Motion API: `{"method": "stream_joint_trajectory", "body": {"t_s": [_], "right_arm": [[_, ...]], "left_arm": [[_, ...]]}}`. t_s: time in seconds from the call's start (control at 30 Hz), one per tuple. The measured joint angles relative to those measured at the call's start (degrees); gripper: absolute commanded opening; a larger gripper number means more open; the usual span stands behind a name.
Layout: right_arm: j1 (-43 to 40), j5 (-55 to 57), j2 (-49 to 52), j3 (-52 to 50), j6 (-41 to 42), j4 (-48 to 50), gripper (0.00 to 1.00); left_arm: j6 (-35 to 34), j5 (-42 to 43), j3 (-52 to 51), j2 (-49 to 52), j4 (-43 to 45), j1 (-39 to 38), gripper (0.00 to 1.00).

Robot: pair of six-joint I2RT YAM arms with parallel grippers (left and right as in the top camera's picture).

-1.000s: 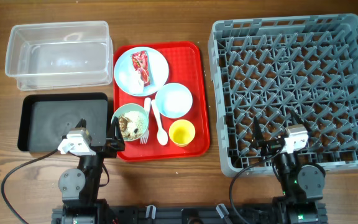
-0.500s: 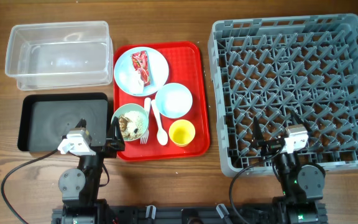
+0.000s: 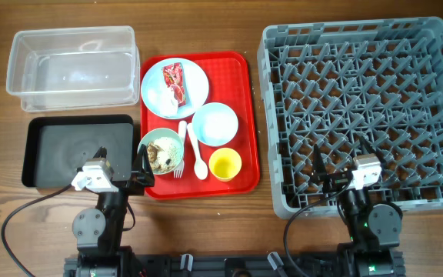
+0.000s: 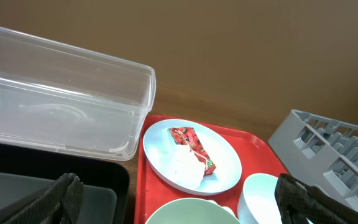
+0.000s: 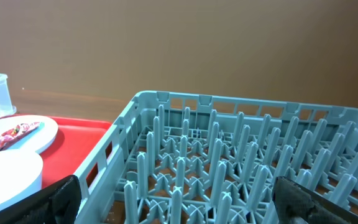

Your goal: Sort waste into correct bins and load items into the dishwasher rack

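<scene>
Left end effector [image 4: 178, 182] and right end effector [image 5: 176, 184] are both spread, gripping nothing. Just ahead of the left, a red tray [image 3: 246, 100] carries the pale green bowl [image 3: 161, 151] of scraps [image 3: 158, 156], a blue bowl [image 3: 214, 123], and a plate [image 3: 194, 77] with the wrapper [image 3: 174, 83] and tissue [image 4: 185, 165]. The dishwasher rack [image 3: 437, 46] lies before the right.
</scene>
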Motion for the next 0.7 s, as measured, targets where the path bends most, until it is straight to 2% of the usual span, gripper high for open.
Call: {"method": "stream_joint_trajectory", "body": {"t_s": [0.23, 0.3, 0.4, 0.57, 0.63, 0.67, 0.7], "right_arm": [[0.0, 0.04, 0.85, 1.2, 6.12, -2.69, 1.0], [0.0, 0.04, 4.94, 5.29, 6.56, -6.45, 1.0], [-0.02, 0.04, 16.2, 15.41, 6.71, -11.85, 1.0], [0.0, 0.26, 35.78, 34.03, 6.93, -26.8, 1.0], [0.0, 0.26, 39.47, 37.97, 6.95, -32.17, 1.0], [0.0, 0.24, 42.12, 40.68, 6.95, -35.45, 1.0], [0.0, 0.26, 44.44, 43.06, 6.97, -37.4, 1.0]], "left_arm": [[-0.07, 0.0, 0.13, 0.0, -0.55, 0.0, 1.0], [-0.13, -0.2, 2.47, 0.61, -5.73, 0.0, 1.0], [-0.42, -0.42, 8.24, 6.43, -11.67, 0.0, 1.0], [-1.79, 0.07, 26.53, 28.13, -22.71, 0.0, 1.0], [-1.92, 0.7, 32.81, 35.85, -27.41, 0.0, 1.0], [-2.03, 1.16, 38.27, 41.09, -35.17, 0.0, 1.0], [-2.01, 1.46, 42.12, 44.96, -37.55, 0.0, 1.0]]}}
